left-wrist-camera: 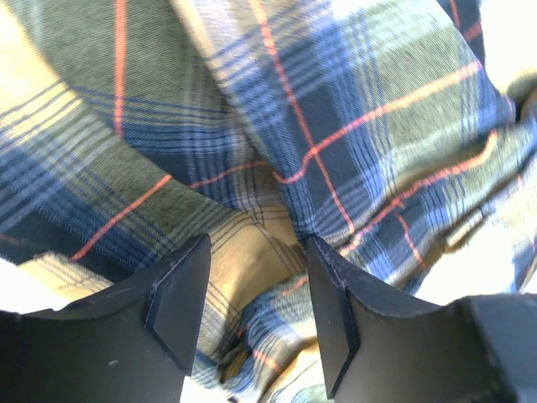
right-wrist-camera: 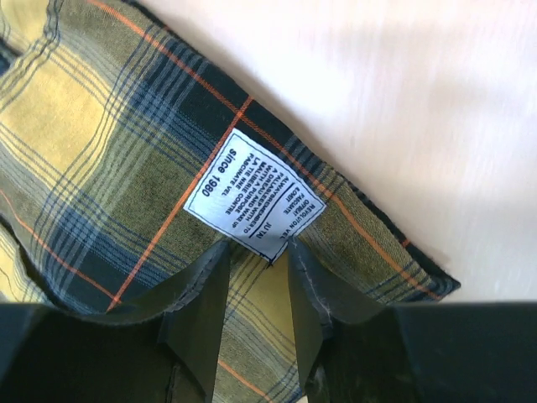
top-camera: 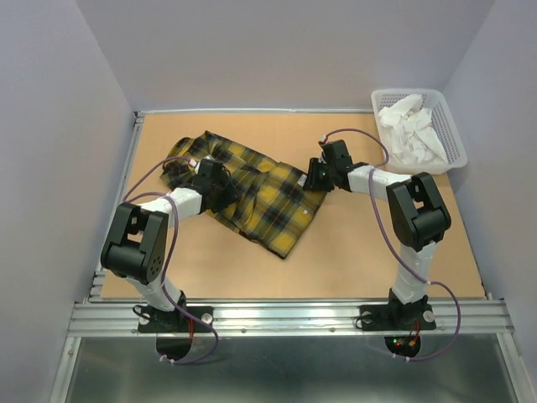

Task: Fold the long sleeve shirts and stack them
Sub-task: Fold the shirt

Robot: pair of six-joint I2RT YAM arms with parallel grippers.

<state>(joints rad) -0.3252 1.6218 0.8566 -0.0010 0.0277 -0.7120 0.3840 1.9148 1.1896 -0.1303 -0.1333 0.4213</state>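
Observation:
One long sleeve shirt (top-camera: 267,201), yellow and dark plaid, lies rumpled on the table left of centre. My left gripper (top-camera: 220,186) is down on its left part. In the left wrist view a raised fold of plaid cloth (left-wrist-camera: 252,277) fills the gap between the jaws of my left gripper (left-wrist-camera: 258,252), which are opening. My right gripper (top-camera: 315,178) is at the shirt's right edge. In the right wrist view my right gripper (right-wrist-camera: 258,252) stands narrow just below a white care label (right-wrist-camera: 252,197), part open over the long sleeve shirt (right-wrist-camera: 101,151).
A white plastic basket (top-camera: 454,126) holding crumpled white cloth (top-camera: 411,134) stands at the back right corner. The brown tabletop (top-camera: 377,252) is walled in by grey panels on the left, back and right.

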